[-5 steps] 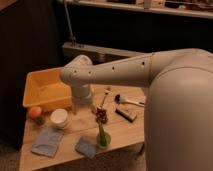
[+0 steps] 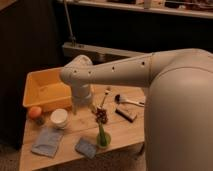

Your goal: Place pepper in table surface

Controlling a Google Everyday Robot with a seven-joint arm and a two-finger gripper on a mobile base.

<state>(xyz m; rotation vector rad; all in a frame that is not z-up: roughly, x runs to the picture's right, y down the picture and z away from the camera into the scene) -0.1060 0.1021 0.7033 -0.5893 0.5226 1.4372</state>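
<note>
My gripper [image 2: 92,108] hangs from the white arm's wrist over the middle of the light wooden table surface [image 2: 125,131], just right of the yellow bin. A slim green tapered shape, which I take for the pepper [image 2: 102,132], stands upright at the table's front middle. Its lower end is at a small light-green cup [image 2: 103,142]. A dark red clustered item [image 2: 101,116] is right above it. The gripper is up and to the left of the pepper. I cannot tell whether it touches anything.
A yellow bin [image 2: 44,90] stands at the back left. An orange fruit [image 2: 35,112] and a white cup [image 2: 59,118] sit before it. A blue cloth [image 2: 47,141] and a blue sponge [image 2: 86,147] lie near the front edge. A brush [image 2: 126,100] and a dark bar [image 2: 125,115] lie at the right.
</note>
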